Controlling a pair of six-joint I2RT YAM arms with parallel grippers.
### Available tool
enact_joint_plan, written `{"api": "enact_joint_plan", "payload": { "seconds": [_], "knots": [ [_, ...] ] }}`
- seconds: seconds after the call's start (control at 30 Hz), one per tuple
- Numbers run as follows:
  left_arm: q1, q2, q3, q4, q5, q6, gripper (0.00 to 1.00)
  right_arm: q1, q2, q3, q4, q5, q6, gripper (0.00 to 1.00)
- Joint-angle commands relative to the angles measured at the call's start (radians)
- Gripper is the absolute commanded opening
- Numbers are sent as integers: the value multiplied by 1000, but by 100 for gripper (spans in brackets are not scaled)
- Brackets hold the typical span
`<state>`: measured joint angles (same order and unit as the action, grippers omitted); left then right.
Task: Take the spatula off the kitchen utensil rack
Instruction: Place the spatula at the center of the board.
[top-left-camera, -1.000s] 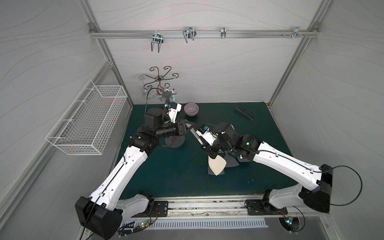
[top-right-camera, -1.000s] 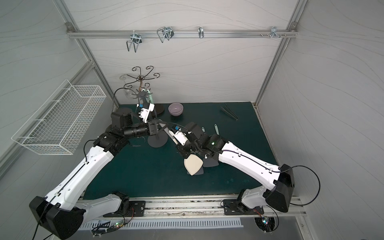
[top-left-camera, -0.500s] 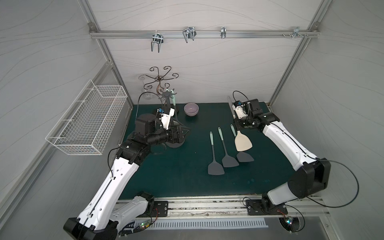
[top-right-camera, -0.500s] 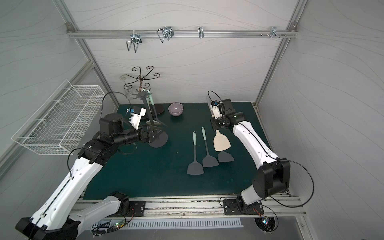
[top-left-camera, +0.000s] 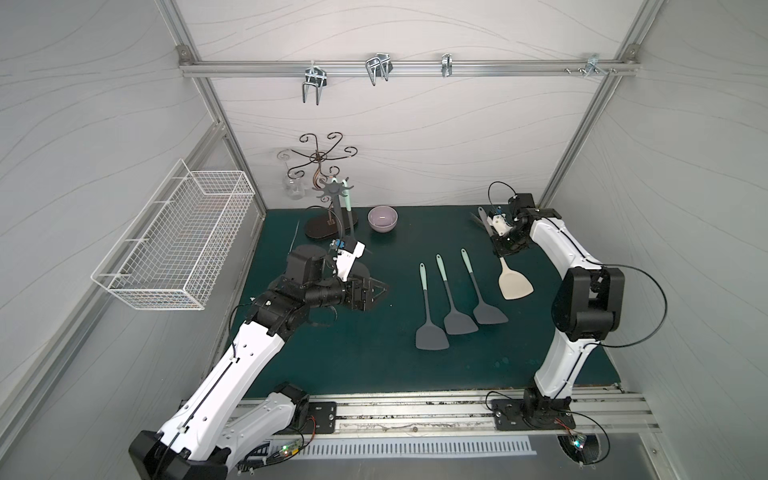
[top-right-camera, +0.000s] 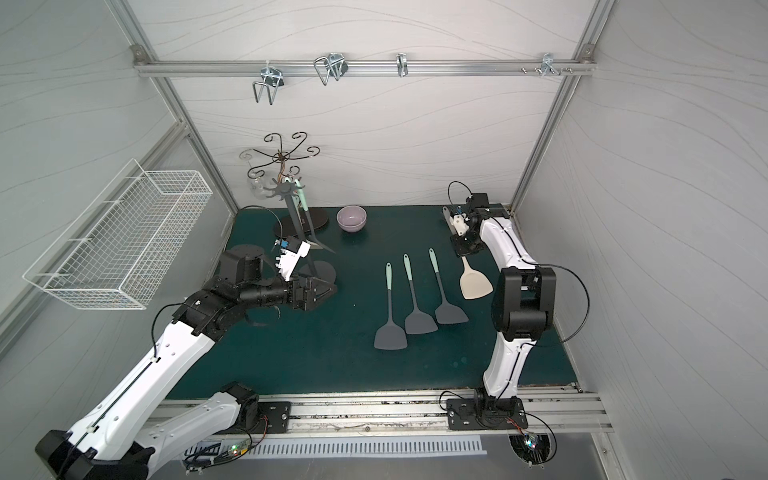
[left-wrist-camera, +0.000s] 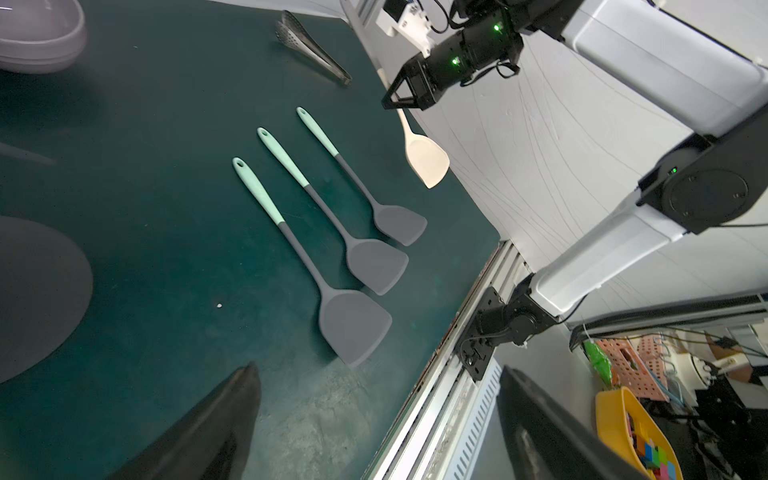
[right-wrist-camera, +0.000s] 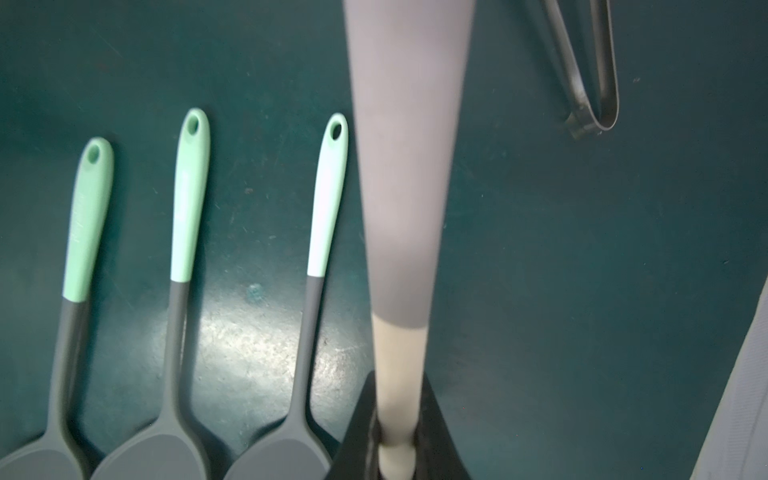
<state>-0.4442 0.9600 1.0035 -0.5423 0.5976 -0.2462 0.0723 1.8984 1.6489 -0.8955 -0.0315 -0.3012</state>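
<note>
The right hand (top-left-camera: 501, 253) is seen clamped on the neck of a cream spatula (top-left-camera: 515, 284) at the right rear of the counter (top-left-camera: 365, 357). In the right wrist view, that neck (right-wrist-camera: 397, 399) is pinched between the jaws. The blade is pointed toward the front and held clear of the counter. The grey handle runs back past the wrist, near tongs (top-left-camera: 475, 217) laid by the back wall.

The rack (top-left-camera: 332, 190) is stood upright at the left rear, in front of a bronze stand (top-left-camera: 318, 157). A mint-handled spatula (top-left-camera: 348, 201) is hung from one peg, its dark blade down beside the pole. The left hand (top-left-camera: 380, 290) is held raised, just beside the rack's round base (left-wrist-camera: 37, 291). Its jaws are spread wide with nothing between them, and both fingers (left-wrist-camera: 199, 436) are shown far apart in the left wrist view.

On the counter between the arms, three grey spatulas (top-left-camera: 455, 299) with mint handles are laid side by side, blades toward the front. A lilac bowl (top-left-camera: 382, 219) is placed at the back, near the rack.
</note>
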Motion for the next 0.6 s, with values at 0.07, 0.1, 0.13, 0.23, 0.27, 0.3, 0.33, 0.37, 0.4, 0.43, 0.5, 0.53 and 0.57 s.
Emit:
{"api": "enact_joint_plan", "payload": {
  "seconds": [0.07, 0.1, 0.13, 0.23, 0.27, 0.3, 0.33, 0.37, 0.4, 0.43, 0.5, 0.53, 0.57],
  "knots": [
    [-34, 22, 7, -10, -32, 59, 94, -10, 70, -35, -27, 34, -8, 0],
    [-35, 27, 6, -9, -32, 58, 94, -11, 80, -42, -18, 46, 6, 0],
    [-35, 29, 7, -9, -32, 57, 94, -11, 90, -47, -13, 46, 13, 0],
    [-36, 31, 1, -8, -33, 57, 94, -18, 129, -47, -9, 55, 41, 0],
    [-35, 31, -1, -11, -37, 58, 94, -19, 140, -46, -8, 55, 50, 0],
    [-36, 31, -3, -13, -41, 58, 94, -23, 150, -47, -4, 54, 54, 0],
    [-36, 31, -5, -14, -44, 60, 94, -26, 157, -47, -5, 52, 56, 0],
    [-35, 31, -5, -18, -47, 61, 94, -31, 168, -46, -7, 51, 56, 0],
    [-36, 30, -6, -19, -51, 63, 94, -34, 175, -49, -8, 50, 54, 0],
    [-35, 31, -6, -21, -54, 65, 94, -36, 178, -51, -7, 51, 54, 0],
    [-36, 32, -9, -23, -60, 70, 94, -38, 178, -65, 3, 44, 52, 0],
    [-36, 33, -10, -23, -62, 70, 94, -37, 178, -71, 4, 39, 51, 0],
    [-36, 34, -11, -24, -65, 71, 94, -37, 179, -73, 4, 36, 50, 0]
  ]
}}
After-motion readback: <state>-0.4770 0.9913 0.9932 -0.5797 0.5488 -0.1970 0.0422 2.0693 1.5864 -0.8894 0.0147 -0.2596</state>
